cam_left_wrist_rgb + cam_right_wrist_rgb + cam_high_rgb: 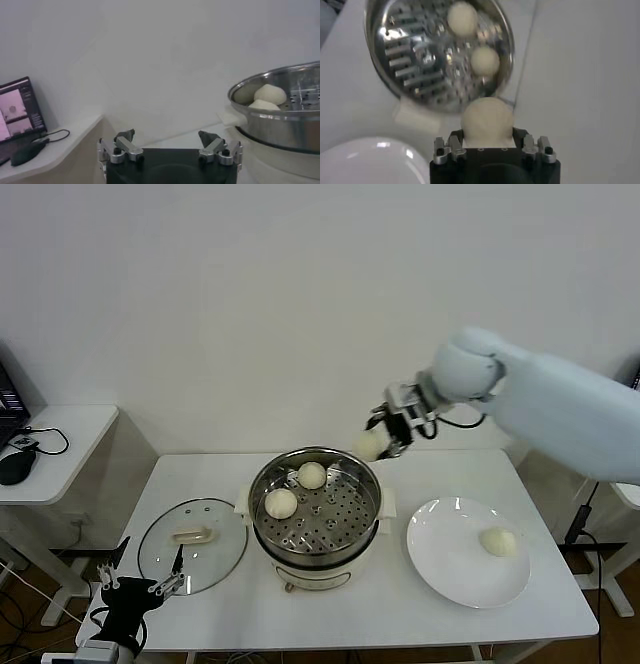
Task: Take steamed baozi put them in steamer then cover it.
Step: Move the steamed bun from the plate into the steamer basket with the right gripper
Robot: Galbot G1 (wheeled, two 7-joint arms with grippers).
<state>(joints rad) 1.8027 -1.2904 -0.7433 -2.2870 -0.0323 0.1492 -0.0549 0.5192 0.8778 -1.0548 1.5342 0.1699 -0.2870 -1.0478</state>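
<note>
The steamer stands mid-table with two baozi on its perforated tray. My right gripper is shut on a third baozi and holds it in the air above the steamer's far right rim. In the right wrist view this baozi sits between the jaws, above the steamer. A fourth baozi lies on the white plate. The glass cover lies flat to the left of the steamer. My left gripper is open and held well above the table at the front left.
A side table with a mouse and cable stands at the left. The wall is close behind the table. In the left wrist view the steamer is at the right and a laptop screen at the left.
</note>
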